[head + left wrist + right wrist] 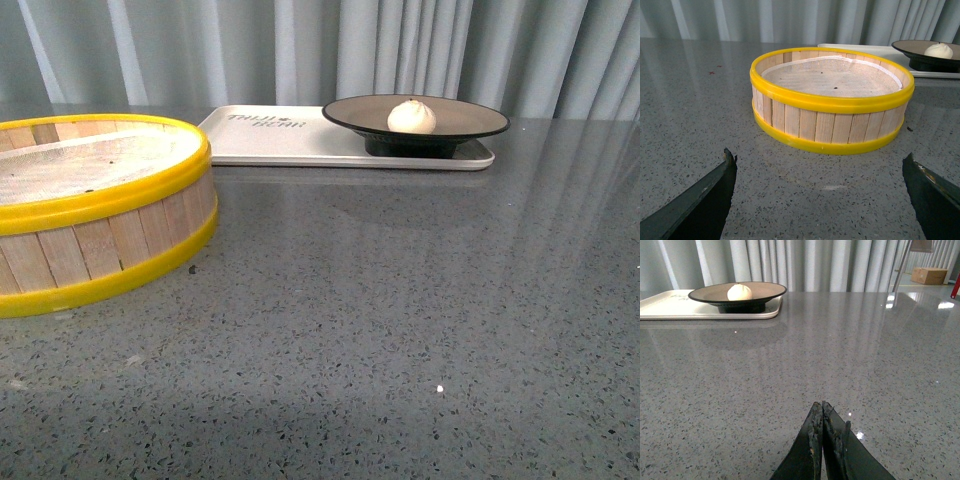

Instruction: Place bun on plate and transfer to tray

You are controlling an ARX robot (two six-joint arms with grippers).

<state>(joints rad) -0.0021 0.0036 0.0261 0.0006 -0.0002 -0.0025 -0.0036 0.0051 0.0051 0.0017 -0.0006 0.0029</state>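
Note:
The white bun (411,116) rests in the middle of the tan plate (470,119) with its black rim. That plate stands on the right end of the off-white tray (270,140) at the far side of the table. In the right wrist view the bun (739,292), the plate (765,290) and the tray (670,307) lie far ahead of my right gripper (820,405), which is shut with nothing in it. My left gripper (820,162) hangs open and empty over bare table, short of the steamer basket. The bun (938,50) and the plate (912,48) show behind the basket there. Neither arm shows in the front view.
A yellow-rimmed wooden steamer basket (95,215) stands at the left, with a white liner and nothing in it; it fills the middle of the left wrist view as the basket (832,102). Grey curtains hang behind the speckled grey table (400,330). A cardboard box (929,275) sits far off.

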